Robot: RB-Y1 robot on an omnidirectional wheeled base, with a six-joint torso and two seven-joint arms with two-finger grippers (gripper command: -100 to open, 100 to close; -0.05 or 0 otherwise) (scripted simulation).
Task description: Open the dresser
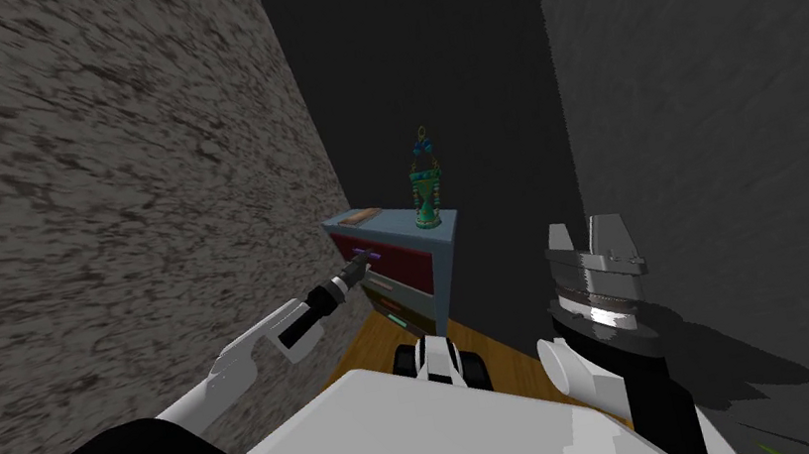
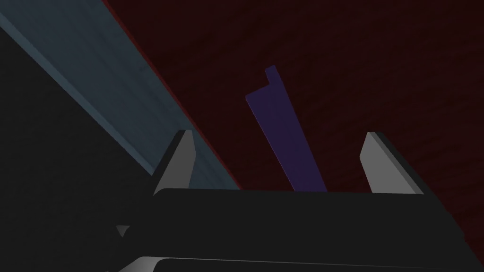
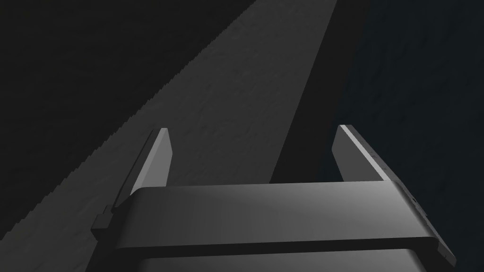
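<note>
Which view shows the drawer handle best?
Left wrist view: the purple handle sits large between the fingers of the open left gripper, against the red drawer. Head view shows it tiny at that gripper's tip. The right gripper, open, points elsewhere.

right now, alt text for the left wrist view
Open left claw with a purple handle between its fingers, touching neither, on a dark red drawer. The dresser's blue-grey frame runs beside the drawer.
</note>
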